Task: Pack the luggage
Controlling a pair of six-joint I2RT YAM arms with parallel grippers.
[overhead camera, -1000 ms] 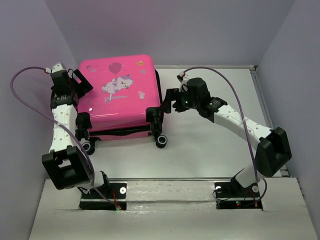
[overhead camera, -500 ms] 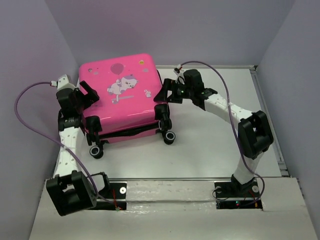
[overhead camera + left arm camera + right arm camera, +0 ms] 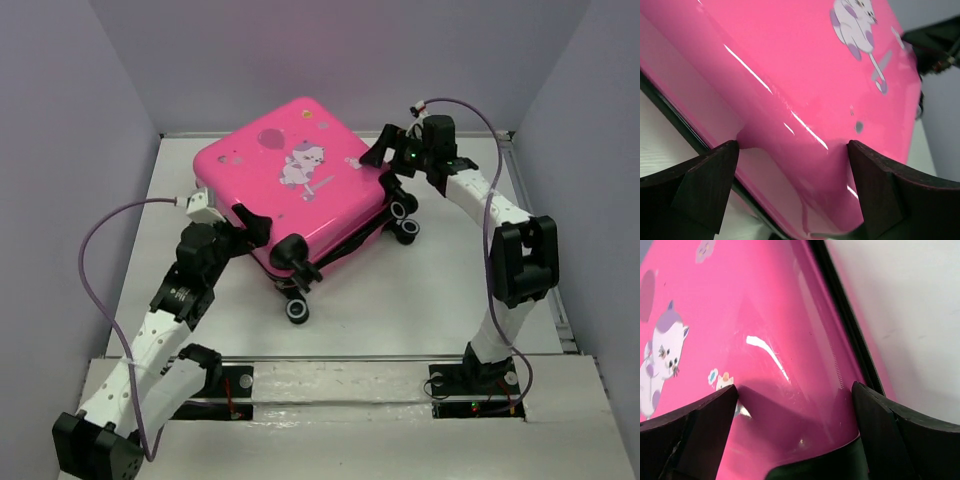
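**Left:** the left gripper (image 3: 268, 236) sits at the suitcase's near-left edge, close to its nearest corner. It is released and spread wide, with one finger on each side of the shell. The wrist view shows both fingers (image 3: 705, 190) against the glossy pink surface.

**Centre:** the suitcase (image 3: 300, 185) lies closed on the white counter (image 3: 420, 300), lid up and turned diagonally. Its cat print (image 3: 305, 160) faces upward, and a black wheel (image 3: 297, 310) juts out at the nearest corner.

**Right:** the right gripper (image 3: 388, 170) meets the suitcase's right-hand corner. It is likewise released at full spread and straddles the shell beside the black seam (image 3: 850, 325). Two more wheels (image 3: 405, 218) show just below that corner.
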